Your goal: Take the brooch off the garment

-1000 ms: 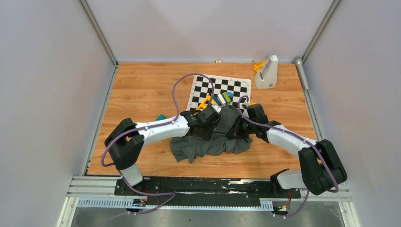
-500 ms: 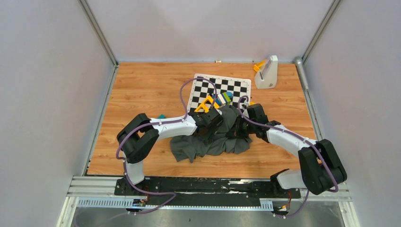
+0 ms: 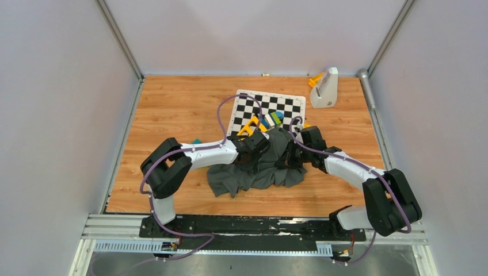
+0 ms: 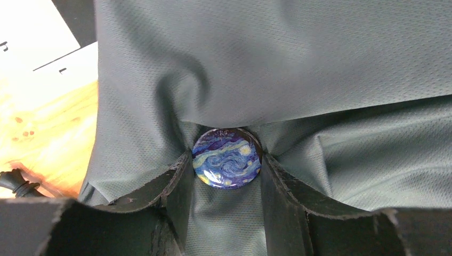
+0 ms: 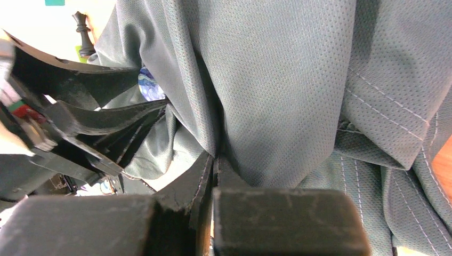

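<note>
Top, left-wrist and right-wrist views. The garment point(image 3: 239, 177), a soft dark grey shirt of fine pitted knit with pale stitched hems, lies crumpled in deep folds on the wood-grain table point(image 3: 172, 109); its far edge reaches the near edge of the black-and-white chequered board point(image 3: 288, 103).

The brooch point(image 4: 227, 158) is a round, glossy, domed badge printed with blue swirls and yellow spots. It sits on the garment at the foot of a puckered fold, in the left-middle part of the garment; the right-wrist view shows only a sliver of it point(image 5: 149, 85) past a fold.

The left gripper point(image 4: 226, 172) reaches over the garment from its left side, arm bent at the elbow and laid low. Its matt black, rough-edged fingers point(image 4: 176, 186) press against the brooch's rim on both sides, clamping it with cloth bunched beneath.

The right gripper point(image 5: 213, 160) comes in from the garment's right side, forearm low and angled inward. Its fingers point(image 5: 202, 178) are clenched on an upright fold of the garment, the two tips meeting at the cloth.
</note>
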You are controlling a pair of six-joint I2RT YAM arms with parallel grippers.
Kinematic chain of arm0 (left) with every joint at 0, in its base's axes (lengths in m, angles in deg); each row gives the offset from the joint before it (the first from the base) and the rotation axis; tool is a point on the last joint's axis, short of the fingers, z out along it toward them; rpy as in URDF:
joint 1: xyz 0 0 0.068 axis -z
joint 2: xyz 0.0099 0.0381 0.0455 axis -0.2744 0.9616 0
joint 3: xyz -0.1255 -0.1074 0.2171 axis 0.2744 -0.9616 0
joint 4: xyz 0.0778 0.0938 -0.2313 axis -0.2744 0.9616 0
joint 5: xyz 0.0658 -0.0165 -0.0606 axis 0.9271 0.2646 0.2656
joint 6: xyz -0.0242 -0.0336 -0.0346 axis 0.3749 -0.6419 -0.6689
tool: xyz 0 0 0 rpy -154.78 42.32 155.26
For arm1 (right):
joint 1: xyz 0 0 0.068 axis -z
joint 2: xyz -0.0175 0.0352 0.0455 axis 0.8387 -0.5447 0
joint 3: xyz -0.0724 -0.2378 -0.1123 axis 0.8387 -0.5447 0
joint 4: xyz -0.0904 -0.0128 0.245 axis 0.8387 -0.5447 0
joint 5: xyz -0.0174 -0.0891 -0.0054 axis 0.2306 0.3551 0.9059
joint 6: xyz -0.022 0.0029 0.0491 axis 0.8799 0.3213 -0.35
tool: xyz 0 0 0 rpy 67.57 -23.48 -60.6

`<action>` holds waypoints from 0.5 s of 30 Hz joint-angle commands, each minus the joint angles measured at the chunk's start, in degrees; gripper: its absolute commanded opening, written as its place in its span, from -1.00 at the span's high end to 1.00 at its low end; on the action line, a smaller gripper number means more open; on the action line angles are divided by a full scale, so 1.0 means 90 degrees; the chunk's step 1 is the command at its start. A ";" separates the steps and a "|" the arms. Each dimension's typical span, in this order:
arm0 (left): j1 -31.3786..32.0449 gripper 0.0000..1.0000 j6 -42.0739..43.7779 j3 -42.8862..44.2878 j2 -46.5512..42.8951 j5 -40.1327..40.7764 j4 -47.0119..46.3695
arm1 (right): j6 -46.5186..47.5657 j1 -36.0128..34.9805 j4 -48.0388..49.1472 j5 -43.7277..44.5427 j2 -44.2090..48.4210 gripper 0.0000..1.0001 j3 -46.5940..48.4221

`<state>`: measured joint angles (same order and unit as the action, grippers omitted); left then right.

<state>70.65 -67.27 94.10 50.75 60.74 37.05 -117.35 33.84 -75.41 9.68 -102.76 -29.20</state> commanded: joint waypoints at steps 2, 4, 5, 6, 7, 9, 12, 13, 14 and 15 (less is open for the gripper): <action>-0.0604 0.09 0.0118 -0.0498 -0.1094 -0.0945 -0.0771 | 0.0105 0.0061 0.0127 -0.0079 0.0148 1.00 0.0130; -0.0902 0.08 0.0067 -0.0827 -0.1595 -0.1557 -0.1241 | 0.0124 0.0056 0.0087 -0.0117 0.0171 1.00 0.0179; -0.0991 0.08 0.0038 -0.1049 -0.1900 -0.1947 -0.1546 | 0.0134 0.0062 0.0062 -0.0120 0.0190 1.00 0.0205; -0.1182 0.08 -0.0025 -0.1253 -0.2199 -0.2116 -0.1822 | 0.0149 0.0058 0.0050 -0.0141 0.0205 0.98 0.0241; -0.1273 0.08 -0.0061 -0.1349 -0.2335 -0.2492 -0.1941 | 0.0153 0.0062 0.0037 -0.0178 0.0218 0.96 0.0271; -0.1574 0.08 -0.0203 -0.1566 -0.2675 -0.3080 -0.2258 | 0.0168 0.0058 0.0033 -0.0261 0.0274 0.81 0.0330; -0.2124 0.07 -0.0644 -0.2014 -0.3129 -0.4126 -0.2886 | 0.0223 0.0063 0.0034 -0.0459 0.0508 0.46 0.0431; -0.2347 0.07 -0.0771 -0.2111 -0.3191 -0.4740 -0.3353 | 0.0273 0.0058 0.0064 -0.0550 0.0649 0.34 0.0452; -0.2460 0.07 -0.1087 -0.2283 -0.3276 -0.5041 -0.3851 | 0.0336 0.0063 0.0124 -0.0664 0.0798 0.27 0.0464; -0.2653 0.07 -0.1261 -0.2357 -0.3303 -0.5652 -0.4113 | 0.0412 0.0061 0.0203 -0.0796 0.0991 0.22 0.0454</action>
<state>51.39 -71.10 76.52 23.62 30.32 15.30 -116.30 34.19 -75.65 7.06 -99.83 -28.04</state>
